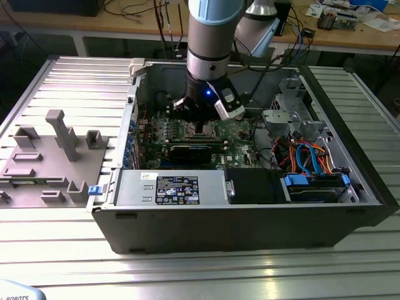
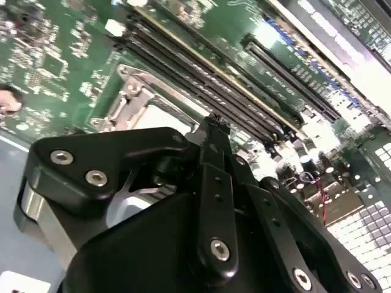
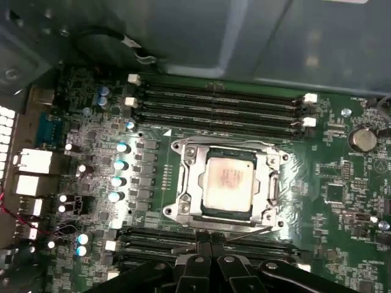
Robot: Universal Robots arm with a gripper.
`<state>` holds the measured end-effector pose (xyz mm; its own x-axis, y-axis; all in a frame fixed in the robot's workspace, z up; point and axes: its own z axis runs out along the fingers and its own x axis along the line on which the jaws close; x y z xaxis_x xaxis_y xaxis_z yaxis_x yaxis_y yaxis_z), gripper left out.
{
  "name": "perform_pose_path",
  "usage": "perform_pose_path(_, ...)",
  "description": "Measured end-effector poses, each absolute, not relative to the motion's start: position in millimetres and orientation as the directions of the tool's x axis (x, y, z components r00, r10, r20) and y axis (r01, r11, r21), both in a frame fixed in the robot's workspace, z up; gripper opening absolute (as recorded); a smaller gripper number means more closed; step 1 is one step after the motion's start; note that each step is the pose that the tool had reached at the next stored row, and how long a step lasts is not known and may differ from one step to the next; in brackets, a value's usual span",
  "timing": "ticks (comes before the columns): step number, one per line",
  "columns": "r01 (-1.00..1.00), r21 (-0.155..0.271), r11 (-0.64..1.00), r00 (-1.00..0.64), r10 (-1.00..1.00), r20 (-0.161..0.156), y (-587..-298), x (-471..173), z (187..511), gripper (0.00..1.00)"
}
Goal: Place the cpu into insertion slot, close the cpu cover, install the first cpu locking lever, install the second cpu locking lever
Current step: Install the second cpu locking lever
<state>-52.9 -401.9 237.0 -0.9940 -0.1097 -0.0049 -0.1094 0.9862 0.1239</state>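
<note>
black two-finger jaws (image 3: 211,253) pressed together, grasping nothing | small square silver-topped cpu (image 3: 228,182) seated in silvery-rimmed insertion slot (image 3: 183,183), thin silvery frame cover (image 3: 269,186) down around it | cpu lies just ahead of the fingertips (over the memory slots (image 3: 214,107))

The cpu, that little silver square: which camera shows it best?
The first wrist view: the cpu lies flat in the insertion slot, seen whole from above. In the second wrist view the claw covers most of it; in the exterior view the arm stands over that spot.
</note>
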Motion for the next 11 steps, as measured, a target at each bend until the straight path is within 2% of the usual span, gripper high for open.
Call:
perform_pose_path(2, -0.120, 0.126, 0.985, -0.993, -0.120, -0.005, -403.7, -66.4, 218.6, 0.11)
perform_pose_path(11, -0.141, 0.144, 0.979, -0.990, -0.142, -0.007, -400.9, -79.2, 206.9, 0.11)
